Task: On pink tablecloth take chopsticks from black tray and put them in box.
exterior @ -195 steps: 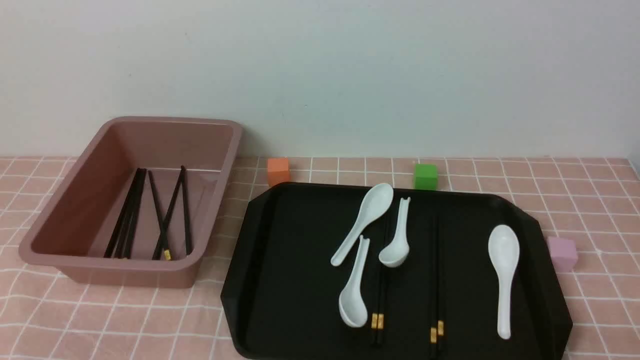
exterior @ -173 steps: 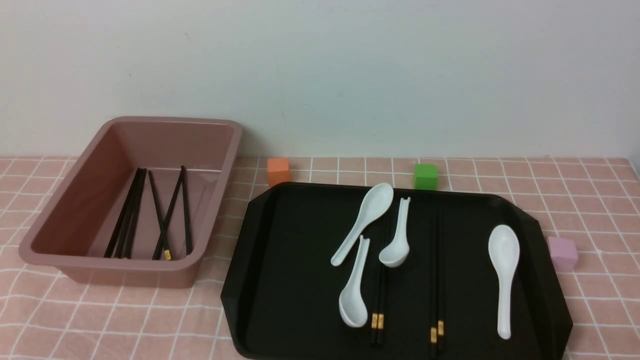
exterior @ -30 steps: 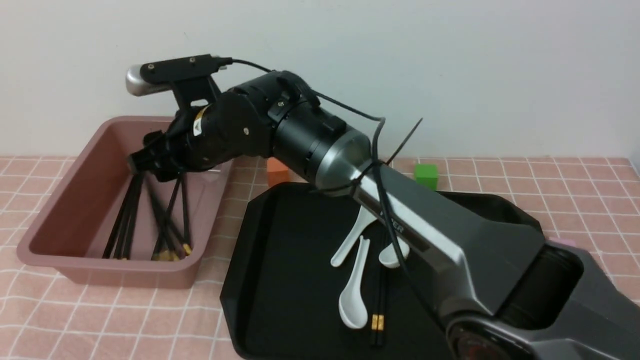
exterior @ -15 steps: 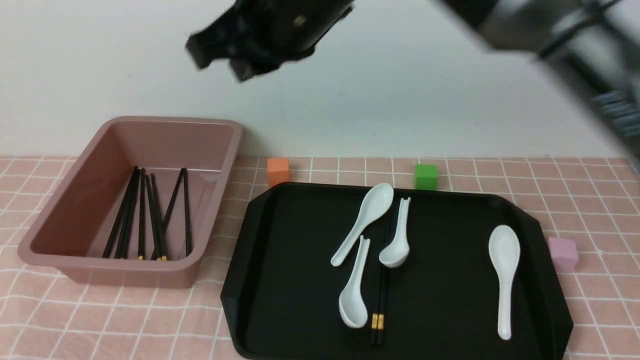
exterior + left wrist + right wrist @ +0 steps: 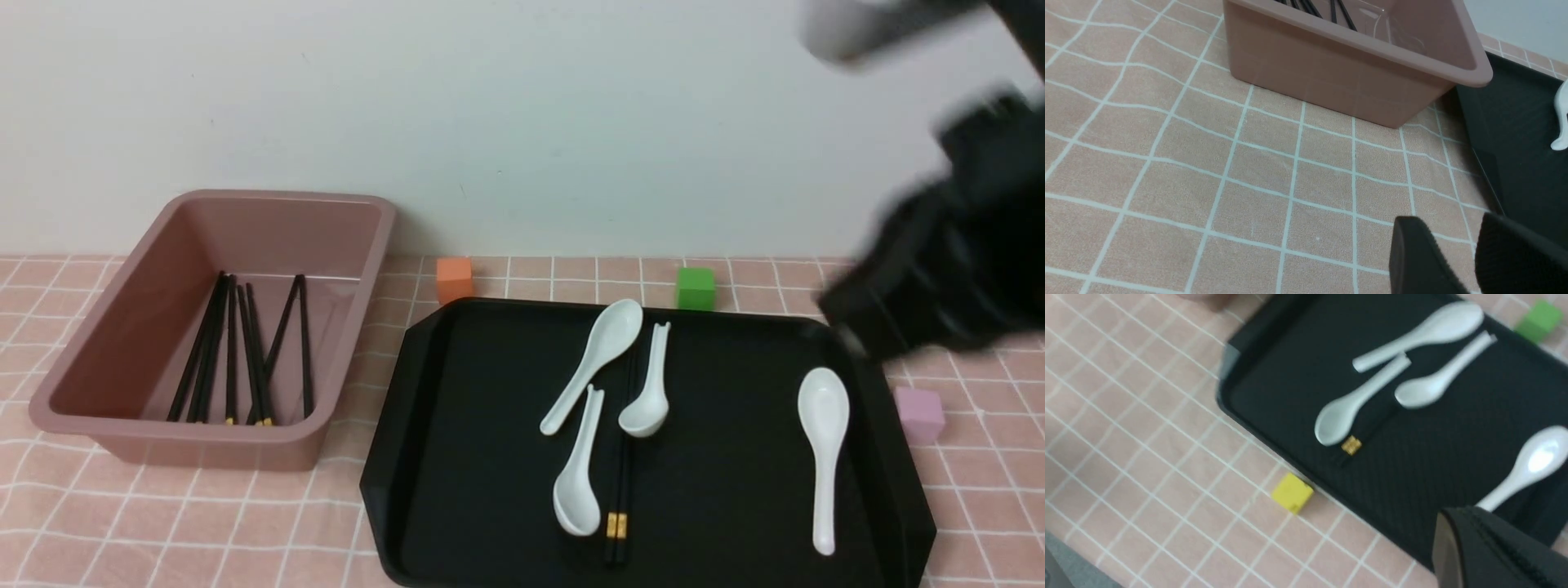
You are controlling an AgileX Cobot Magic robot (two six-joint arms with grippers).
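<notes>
One pair of black chopsticks (image 5: 618, 490) with gold bands lies on the black tray (image 5: 473, 425), between white spoons. Several more chopsticks (image 5: 233, 351) lie inside the mauve box (image 5: 90, 359), which stands left of the tray on the pink tablecloth (image 5: 245, 523). My right arm (image 5: 939, 269) is a blur above the tray's far right corner. In the right wrist view, the right gripper (image 5: 1453, 522) is shut and empty, above the tray's (image 5: 1433, 457) edge and apart from the chopsticks (image 5: 1350, 445). The left gripper (image 5: 1449, 222) hangs open over the cloth near the box (image 5: 1355, 69).
Several white spoons lie on the tray, one alone at its right side (image 5: 823, 441). Small cubes stand on the cloth around the tray: orange (image 5: 454, 279), green (image 5: 695, 287), pink (image 5: 919, 414) and yellow (image 5: 1292, 493).
My right arm has left the box, risen and swung to the right, and its gripper has shut. The pair it dropped now lies in the box with the others.
</notes>
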